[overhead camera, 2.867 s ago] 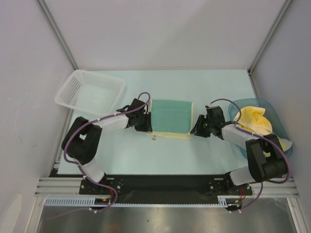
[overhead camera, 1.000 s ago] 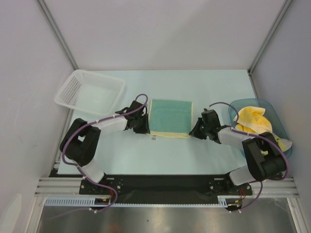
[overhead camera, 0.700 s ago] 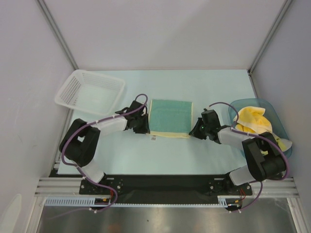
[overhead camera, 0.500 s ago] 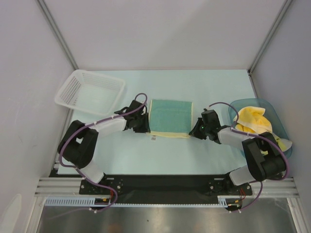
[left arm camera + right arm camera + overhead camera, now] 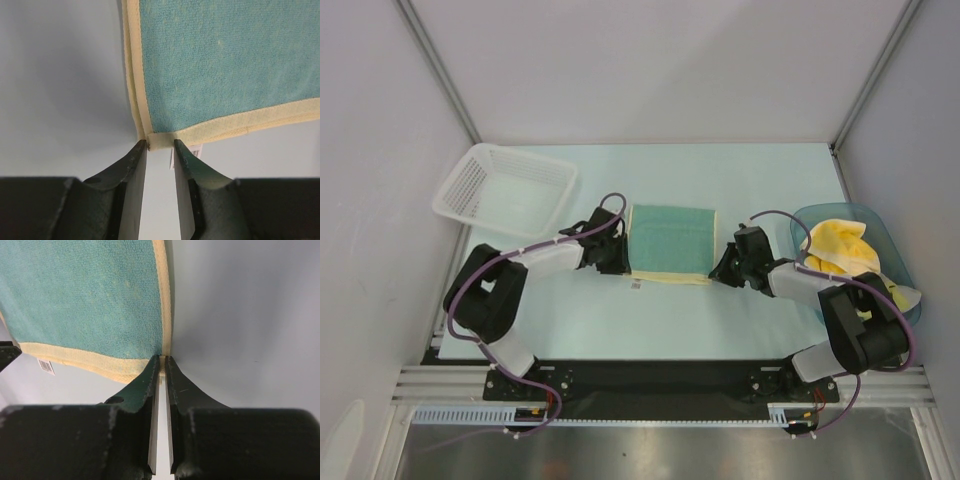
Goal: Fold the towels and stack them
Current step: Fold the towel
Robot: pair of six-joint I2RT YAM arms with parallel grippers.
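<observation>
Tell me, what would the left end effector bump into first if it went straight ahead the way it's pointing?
The teal towel. Its yellow-edged corner sits right at the tips of the left end effector, so it would probably touch that corner almost at once.

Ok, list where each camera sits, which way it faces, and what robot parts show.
Top external: above and behind the arms, looking down at the table; both arms show, left hand and right hand flanking the green towel.
Left wrist: on the left arm, facing the towel's corner; its two fingers show.
Right wrist: on the right arm, facing another corner; its fingers show.
Shared: all three show the towel.
</observation>
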